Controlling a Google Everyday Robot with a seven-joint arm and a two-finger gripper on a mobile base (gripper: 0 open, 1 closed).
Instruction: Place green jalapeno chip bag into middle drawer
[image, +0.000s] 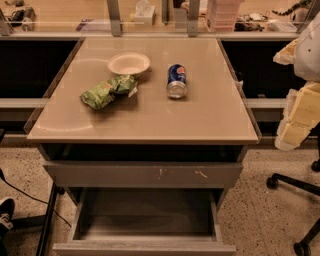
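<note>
while the crumpled light-green foil chip bag (107, 91) lay on the tan tabletop (200, 120), my pale gripper (296, 122) hung far right, wide open.

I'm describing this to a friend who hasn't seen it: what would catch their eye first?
The crumpled green jalapeno chip bag lies on the tabletop just in front of a white bowl, with a blue soda can on its side to their right. Below, the middle drawer stands pulled open. The gripper hangs at the view's right edge, beyond the table.
</note>
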